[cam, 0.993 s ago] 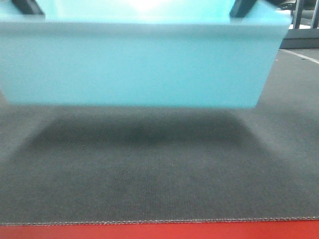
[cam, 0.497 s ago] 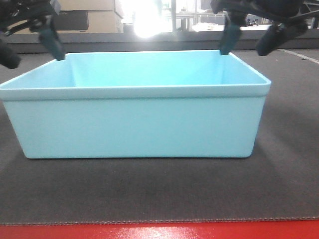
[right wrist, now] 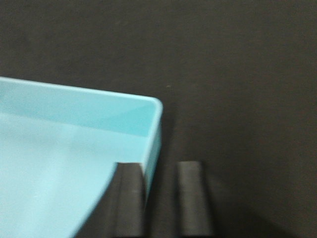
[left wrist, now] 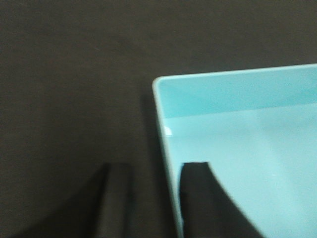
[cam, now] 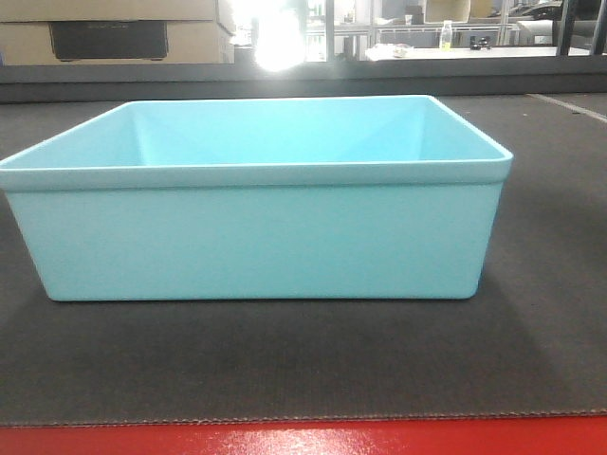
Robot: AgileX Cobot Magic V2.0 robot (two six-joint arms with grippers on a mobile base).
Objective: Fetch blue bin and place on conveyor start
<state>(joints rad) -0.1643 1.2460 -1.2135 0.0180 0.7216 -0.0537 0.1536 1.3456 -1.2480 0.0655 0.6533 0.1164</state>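
The blue bin stands upright and empty on the conveyor start, a dark-grey belt with a red front edge. Neither gripper shows in the front view. In the left wrist view my left gripper is open above the bin's left wall, one finger over the inside and one over the belt. In the right wrist view my right gripper is open above the bin's right wall, also straddling the rim without holding it.
Cardboard boxes and a bench with a small bottle stand behind the belt's far end. A white line runs along the belt's far right. Dark belt surrounds the bin on all sides.
The bin came down from the air onto the belt. Both grippers let go of its rim and rose out of the front view.
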